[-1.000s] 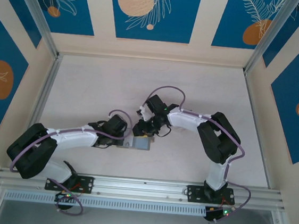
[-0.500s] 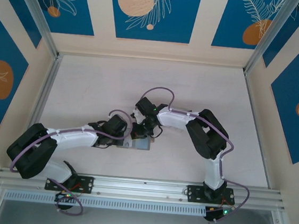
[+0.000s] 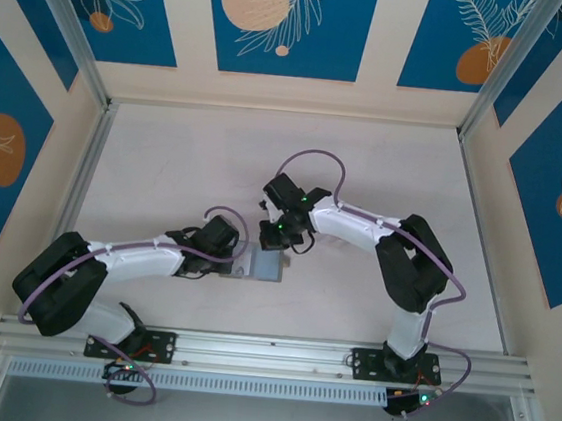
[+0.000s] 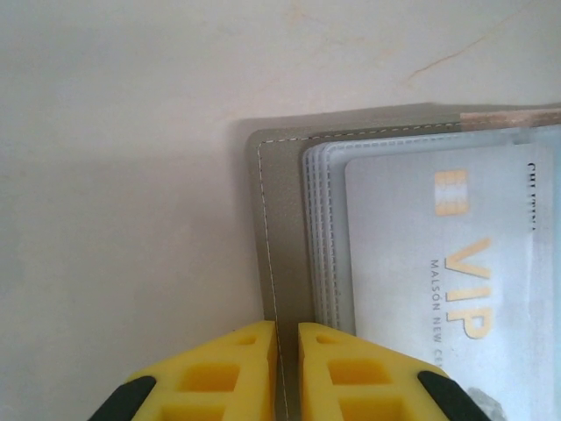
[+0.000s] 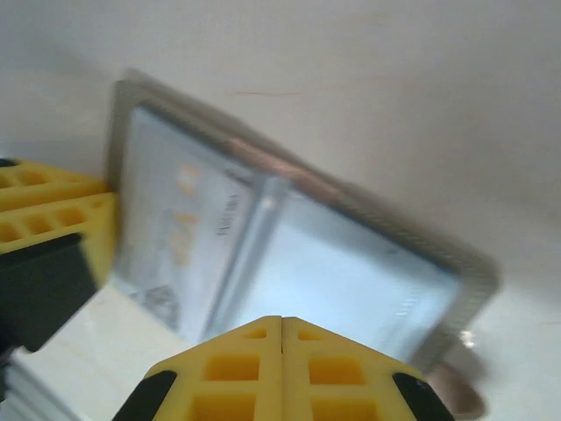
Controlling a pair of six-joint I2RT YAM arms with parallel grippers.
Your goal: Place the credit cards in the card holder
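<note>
Uncovered since half a second ago, when the right arm's head hung over it, the card holder (image 3: 270,267) lies flat on the pale table (image 3: 175,169), in front of and between the two arm bases. It has kept its place. It lies open, its grey stitched border showing around a stack of clear sleeves (image 4: 323,219). A white-grey card (image 4: 438,289) with gold "VIP" lettering rests on top of those sleeves, inside the holder's outline. The left gripper (image 4: 282,331) is clamped on the holder's edge: its yellow fingers stand nearly together with the grey border between them. The right gripper (image 5: 281,326) has drawn back toward the far side of the holder. Its fingers are pressed together with nothing between them, and it is clear of the holder, whose open face shows beyond the fingertips.
</note>
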